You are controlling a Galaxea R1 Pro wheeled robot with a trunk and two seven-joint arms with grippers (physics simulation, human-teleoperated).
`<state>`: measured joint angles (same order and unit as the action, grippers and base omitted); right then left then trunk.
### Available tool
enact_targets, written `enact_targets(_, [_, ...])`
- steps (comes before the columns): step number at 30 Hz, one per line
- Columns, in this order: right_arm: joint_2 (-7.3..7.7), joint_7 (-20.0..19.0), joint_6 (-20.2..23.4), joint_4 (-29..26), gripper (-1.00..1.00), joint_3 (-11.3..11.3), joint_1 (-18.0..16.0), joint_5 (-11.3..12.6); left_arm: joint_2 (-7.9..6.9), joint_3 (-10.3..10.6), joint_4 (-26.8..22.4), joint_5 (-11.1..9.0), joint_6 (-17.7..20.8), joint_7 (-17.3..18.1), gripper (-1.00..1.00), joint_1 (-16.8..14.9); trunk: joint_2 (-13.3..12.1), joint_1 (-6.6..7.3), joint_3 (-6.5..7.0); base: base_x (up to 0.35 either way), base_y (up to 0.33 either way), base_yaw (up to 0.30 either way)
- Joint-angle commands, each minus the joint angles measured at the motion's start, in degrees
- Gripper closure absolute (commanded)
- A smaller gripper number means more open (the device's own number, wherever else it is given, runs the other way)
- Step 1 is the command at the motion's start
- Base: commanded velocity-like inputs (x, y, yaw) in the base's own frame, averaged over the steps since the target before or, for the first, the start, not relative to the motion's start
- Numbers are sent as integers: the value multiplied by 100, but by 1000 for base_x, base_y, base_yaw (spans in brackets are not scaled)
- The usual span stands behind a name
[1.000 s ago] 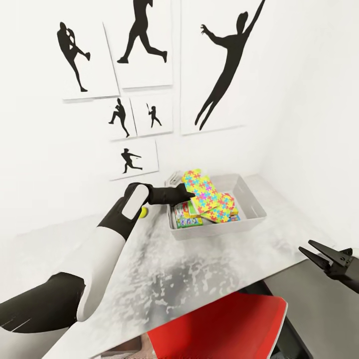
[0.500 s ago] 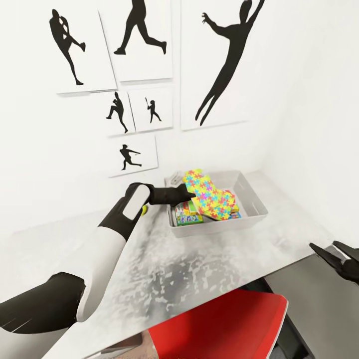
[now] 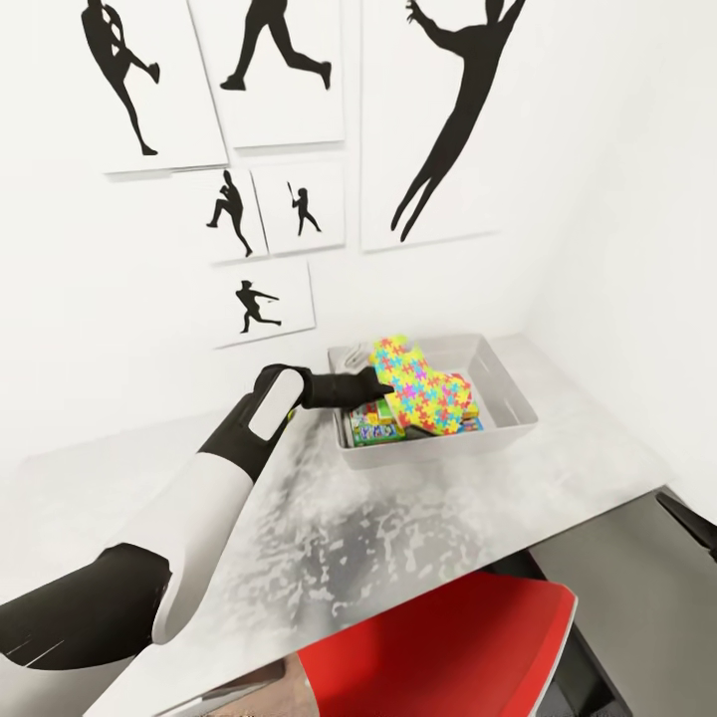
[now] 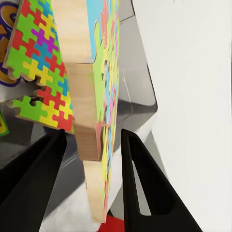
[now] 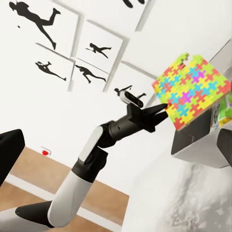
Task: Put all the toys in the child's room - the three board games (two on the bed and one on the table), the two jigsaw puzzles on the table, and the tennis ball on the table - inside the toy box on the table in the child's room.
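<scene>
Lowered slightly, left pincer [image 4: 92, 145] grips jigsaw puzzle [image 3: 418, 386].

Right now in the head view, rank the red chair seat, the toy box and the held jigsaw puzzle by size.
1. Red chair seat, though nearest the camera.
2. Toy box.
3. Jigsaw puzzle, in the left hand.

The left arm is reaching forward and across from the lower left of the head view, elbow bent, its white forearm running into a black wrist. The left gripper [image 3: 376, 386] is pointing sideways, its two black fingers [image 4: 145, 183] sitting on either side of a jigsaw puzzle [image 4: 92, 106] standing on edge; whether they are pressing on it cannot be told. The right gripper [image 3: 692, 523] is peeking in at the head view's right edge, as a dark tip, its jaws hidden.
</scene>
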<state>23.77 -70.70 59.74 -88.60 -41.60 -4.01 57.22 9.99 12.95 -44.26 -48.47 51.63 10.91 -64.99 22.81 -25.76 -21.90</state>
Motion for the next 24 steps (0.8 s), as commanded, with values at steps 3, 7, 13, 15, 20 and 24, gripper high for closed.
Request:
enact_targets(3, [-3, -19, 26, 1, -100, -4, -4, -1, 1, -3, -55, 48, -66, 43, 100, -22, 10, -3, -38, 0, 0, 0])
enact_targets(7, [-4, -21, 26, 1, -100, 1, -4, -1, 1, -3, -78, 41, -146, 39, 100, -191, 10, -3, -76, 0, 0, 0])
enact_targets(13, [-4, -23, 26, 1, -100, 2, -4, -1, 1, -3, -82, 39, -184, 38, 100, -252, 10, -3, -133, 0, 0, 0])
enact_targets(15, [-4, -23, 26, 1, -100, 3, -3, -1, 1, -3, -83, 39, -186, 39, 100, -257, 10, -3, -152, 0, 0, 0])
enact_targets(20, [-4, -23, 26, 1, -100, 3, -3, -2, 1, -3, -83, 39, -192, 43, 100, -259, 10, -3, -199, 0, 0, 0])
enact_targets(24, [-4, -24, 26, 3, -100, 3, -3, -1, 1, -3, -76, 39, -199, 37, 100, -260, 10, -3, -237, 0, 0, 0])
